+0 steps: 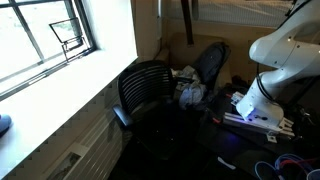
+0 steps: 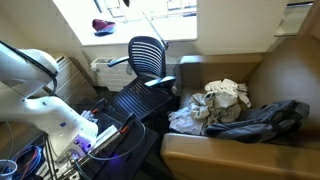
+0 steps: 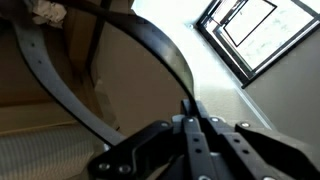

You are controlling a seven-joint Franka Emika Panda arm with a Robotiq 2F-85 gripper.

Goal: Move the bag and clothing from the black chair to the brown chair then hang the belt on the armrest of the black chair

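One claw (image 3: 187, 118) is squeezing shut on one black belt (image 3: 150, 45), and the belt is looping up in front of the wrist camera. Two chairs are standing side by side under the window. The black chair (image 2: 148, 55) is sitting just beside the brown chair (image 2: 290, 70). One pale heap of clothing (image 2: 225, 95) is lying near the front edge of the brown seat. One dark bag (image 2: 265, 120) (floppy, grey-blue) is lying along one arm of the brown chair.
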